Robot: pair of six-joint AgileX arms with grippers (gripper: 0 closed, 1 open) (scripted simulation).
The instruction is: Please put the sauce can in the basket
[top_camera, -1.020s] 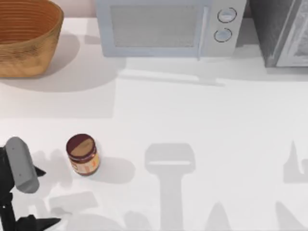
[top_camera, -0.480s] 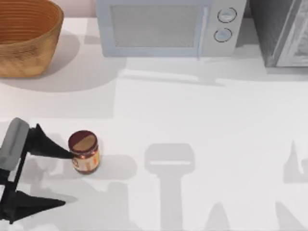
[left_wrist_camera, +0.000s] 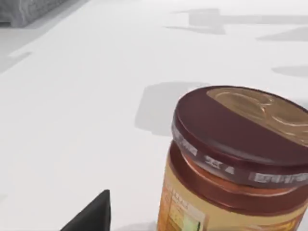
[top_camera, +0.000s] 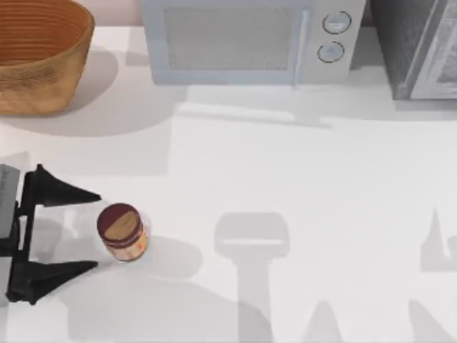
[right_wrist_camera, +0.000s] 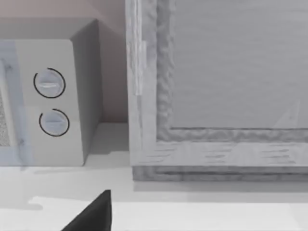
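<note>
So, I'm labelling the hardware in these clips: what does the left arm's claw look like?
The left claw has two matte black, wedge-shaped fingers tapering to sharp points, joined at the back by a thin black crossbar. Behind it sits a plain light grey block. No cables or markings are visible.

basket (top_camera: 43, 68): cut off at top and left edges | sauce can (left_wrist_camera: 236, 163): label text perhaps unreadable, base cropped

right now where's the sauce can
In the top view the sauce can stands upright on the table's left side, just beyond the open fingertips of the left tool, well in front of the basket.
</note>
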